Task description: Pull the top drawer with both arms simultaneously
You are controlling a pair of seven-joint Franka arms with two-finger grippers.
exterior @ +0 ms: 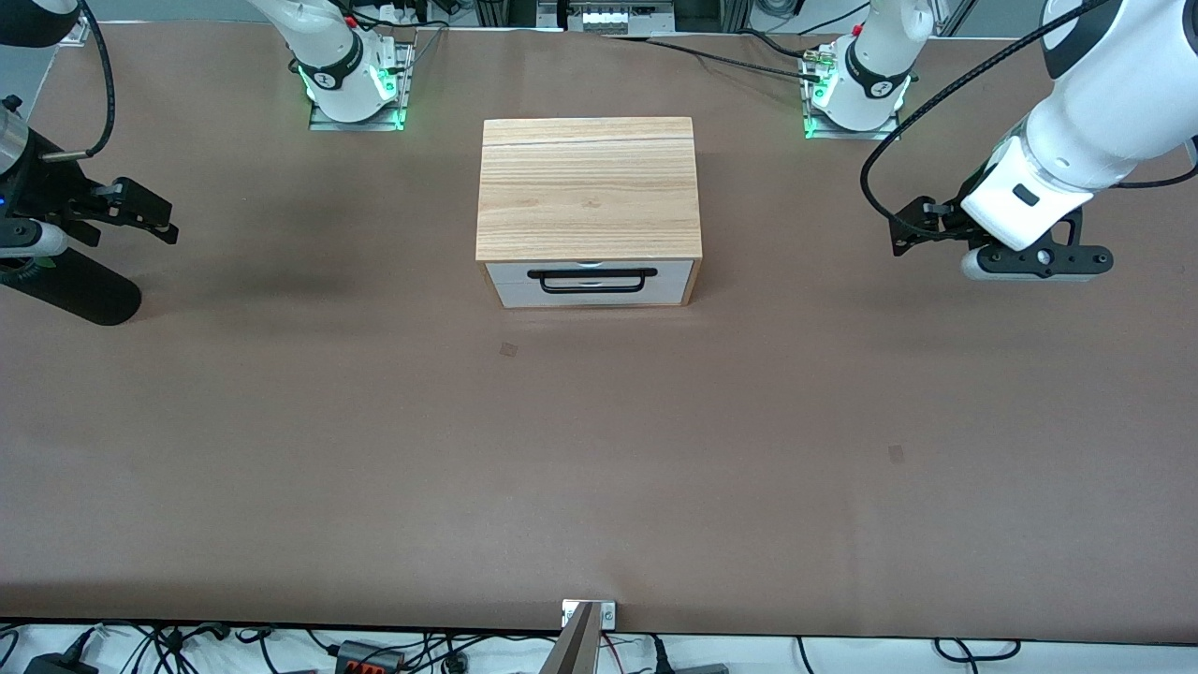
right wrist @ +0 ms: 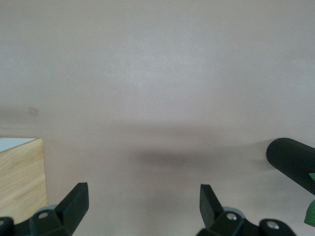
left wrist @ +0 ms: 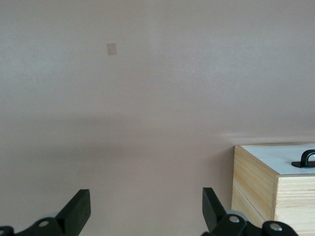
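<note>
The table (exterior: 374, 449) is covered in a plain brown surface, and the box (exterior: 589, 187) of light wood sits on it about midway between the two arm bases. All places below are given relative to this box.

The left arm (exterior: 1104, 103) hangs over the table well apart from the box, toward its own end of the table. The right arm (exterior: 28, 187) hangs over the table well apart from the box toward the other end.

The drawer (exterior: 590, 271) is the white panel in the front of the box, on the face turned to the front camera. It sits flush with the box, closed. Its black bar handle (exterior: 591, 280) spans the middle of the panel, and nothing touches it.

The left end effector (left wrist: 146, 209) is spread wide, with bare table showing between its fingers (left wrist: 78, 209); it holds nothing and touches nothing. A corner of the box shows just beside it in the left wrist view.

The right end effector (right wrist: 143, 206) is likewise spread wide and empty, its fingers (right wrist: 76, 204) clear of the box edge seen in the right wrist view.
</note>
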